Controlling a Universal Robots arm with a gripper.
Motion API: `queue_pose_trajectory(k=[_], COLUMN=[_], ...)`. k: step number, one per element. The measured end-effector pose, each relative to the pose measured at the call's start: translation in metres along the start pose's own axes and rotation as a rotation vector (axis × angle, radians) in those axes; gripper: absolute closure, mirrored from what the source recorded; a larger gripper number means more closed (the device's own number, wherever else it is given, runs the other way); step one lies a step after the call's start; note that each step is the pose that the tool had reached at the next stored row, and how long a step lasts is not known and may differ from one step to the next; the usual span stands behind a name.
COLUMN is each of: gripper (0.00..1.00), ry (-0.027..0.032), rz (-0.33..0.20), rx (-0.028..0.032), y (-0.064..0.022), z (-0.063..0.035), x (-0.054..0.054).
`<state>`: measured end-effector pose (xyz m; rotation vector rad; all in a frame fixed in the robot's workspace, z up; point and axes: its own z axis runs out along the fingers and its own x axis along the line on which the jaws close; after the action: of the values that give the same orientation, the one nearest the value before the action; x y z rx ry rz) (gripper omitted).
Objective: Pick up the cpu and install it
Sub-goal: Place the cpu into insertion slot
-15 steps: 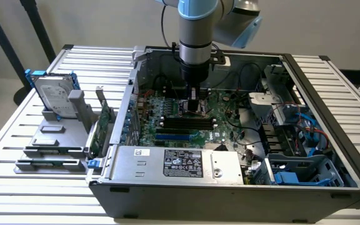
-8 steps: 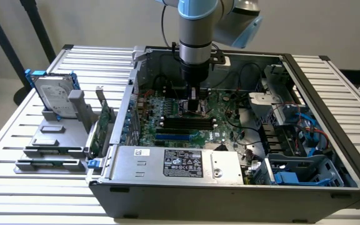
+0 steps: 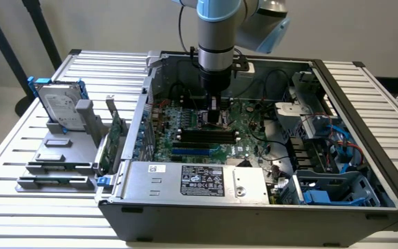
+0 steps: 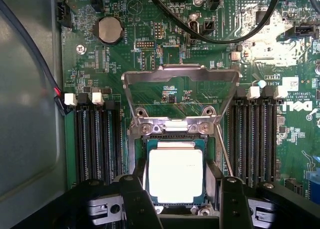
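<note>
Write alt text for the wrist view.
The cpu lies in the motherboard socket held between the fingers of the gripper. The socket's metal load plate stands hinged open beyond it, and empty black memory slots flank the socket.

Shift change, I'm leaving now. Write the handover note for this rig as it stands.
Gripper: closed on the cpu, low inside the case.
The cpu lies flat in the socket on the motherboard.
Done: cpu is placed in the socket, as far as shows.
Left: the metal socket frame stands flipped up, not closed over the cpu.
</note>
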<state>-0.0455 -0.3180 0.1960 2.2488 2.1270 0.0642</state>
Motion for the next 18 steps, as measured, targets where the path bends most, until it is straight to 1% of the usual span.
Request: queue_pose_trajectory(k=[1,2,5,11,18], gripper=[0.44,0.37,0.37,0.37,0.37], ry=[-0.0004,-0.0006,-0.0013,-0.001,-0.0008], rz=[0.0,0.0,0.0,0.0,0.0], rx=[0.0001,0.0002,0.0006,0.0004,0.0004], y=[0.0,0.0,-0.0001,0.0004,-0.0006], z=[-0.0001,-0.0001,-0.0011,-0.008,-0.0117], x=[0.0,0.0,0.0,0.0,0.0])
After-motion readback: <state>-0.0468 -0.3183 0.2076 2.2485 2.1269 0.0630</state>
